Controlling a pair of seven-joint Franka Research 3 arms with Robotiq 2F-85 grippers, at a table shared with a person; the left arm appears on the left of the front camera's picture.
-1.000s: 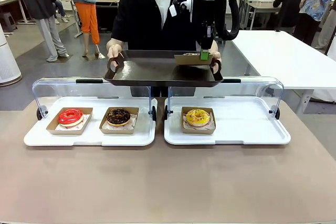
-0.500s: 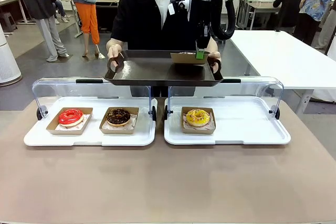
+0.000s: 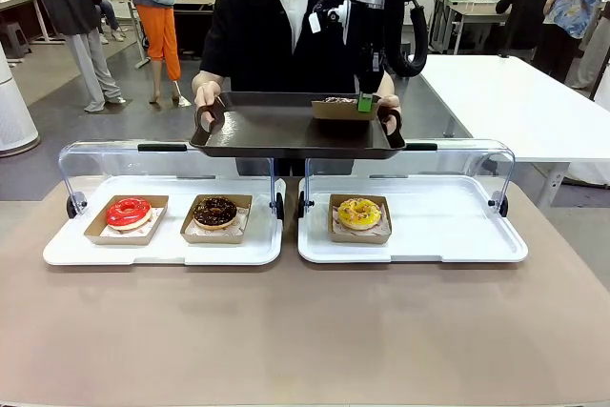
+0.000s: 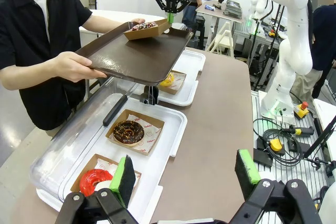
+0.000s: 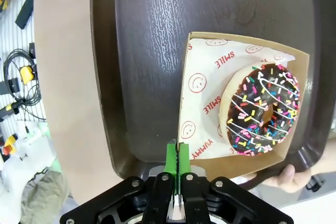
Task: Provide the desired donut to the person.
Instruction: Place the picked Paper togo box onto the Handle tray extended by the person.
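Brown surface lies bare at the near side, and above its near end the left hand hangs with its fingers spread wide, holding nothing. Farther across sit two white trays with clear covers swung back, carrying a red donut, a chocolate donut and a yellow donut, each in its own box. Beyond them the person holds a dark tray by both handles. On it, at the far right corner, is the paper-lined box with the sprinkled donut; the right hand pinches the box's edge, fingers pressed together on it. Delivery looks almost done: what seems left is letting go and drawing the arm back, though whether the box sits fully flat is unclear
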